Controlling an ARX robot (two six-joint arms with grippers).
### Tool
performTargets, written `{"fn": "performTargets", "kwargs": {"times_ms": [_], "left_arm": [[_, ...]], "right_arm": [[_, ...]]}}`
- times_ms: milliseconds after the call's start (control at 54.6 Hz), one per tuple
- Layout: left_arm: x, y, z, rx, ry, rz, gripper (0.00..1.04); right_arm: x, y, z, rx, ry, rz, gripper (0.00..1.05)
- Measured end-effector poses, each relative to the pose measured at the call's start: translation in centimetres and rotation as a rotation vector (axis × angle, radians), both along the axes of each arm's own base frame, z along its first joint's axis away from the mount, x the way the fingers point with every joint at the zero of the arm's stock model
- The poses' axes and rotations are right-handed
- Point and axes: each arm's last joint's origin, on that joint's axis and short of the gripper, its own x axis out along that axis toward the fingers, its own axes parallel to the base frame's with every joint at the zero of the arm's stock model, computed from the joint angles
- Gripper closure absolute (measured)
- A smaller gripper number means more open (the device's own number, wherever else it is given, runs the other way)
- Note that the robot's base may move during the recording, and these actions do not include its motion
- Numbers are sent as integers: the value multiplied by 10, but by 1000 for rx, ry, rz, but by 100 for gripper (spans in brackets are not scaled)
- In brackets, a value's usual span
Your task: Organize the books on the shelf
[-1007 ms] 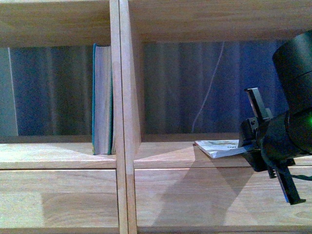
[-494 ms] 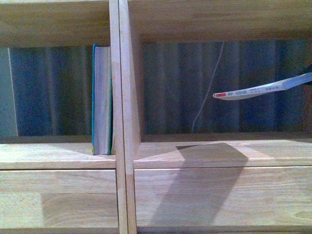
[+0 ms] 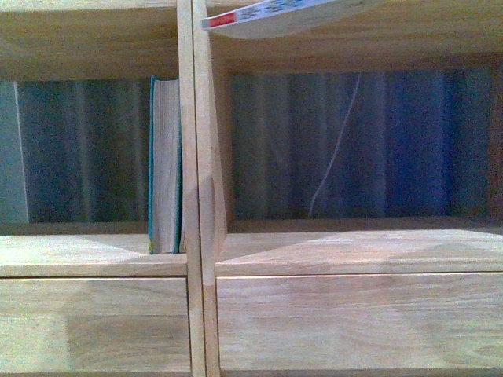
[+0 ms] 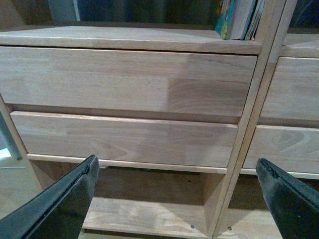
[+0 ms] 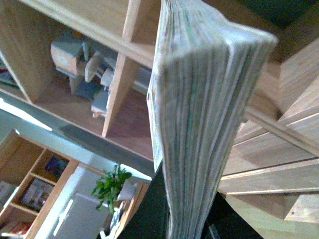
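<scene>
The thin paperback (image 3: 271, 16) is up in the air at the very top of the front view, tilted, its white-and-red spine facing out. It sits in front of the upper board of the shelf (image 3: 354, 251), above the right-hand compartment and just to the right of the central divider (image 3: 200, 157). That compartment has no book in it; a pale cord (image 3: 334, 149) hangs behind its open back.

From the right wrist, the paperback (image 5: 199, 109) fills the picture edge-on, its pages a little blurred. The right gripper (image 5: 187, 221) is clamped on its near end, a dark finger (image 5: 149, 214) showing on either side of the pages. A potted plant (image 5: 110, 185) shows in the room beyond.

The teal book (image 3: 165, 161) stands upright in the left compartment, pressed against the divider, page edges facing out.

The left gripper (image 4: 174, 199) hangs low in front of the drawer fronts (image 4: 124, 79). Its black fingers (image 4: 65, 204) are spread wide, with nothing between them. The foot of the teal book (image 4: 227, 20) shows on the board above the drawers.
</scene>
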Motion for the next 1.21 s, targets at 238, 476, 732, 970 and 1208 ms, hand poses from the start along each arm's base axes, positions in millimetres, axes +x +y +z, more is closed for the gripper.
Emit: {"fn": "performTargets", "kwargs": {"times_ms": [238,476,732,970,1208], "left_arm": [[0,0,0,0,0,0,7],[0,0,0,0,0,0,7],[0,0,0,0,0,0,7],[0,0,0,0,0,0,7],[0,0,-1,-44,30,-20,7]], "right_arm": [[-10,55,-30,-62,4,160,97],[18,88,-32,-94,0,165,97],[66,101,-15,-97,-3,99,97],[92,108,-15,-138,-5,104,97],[98,98,-15,-146,-12,94,97]]}}
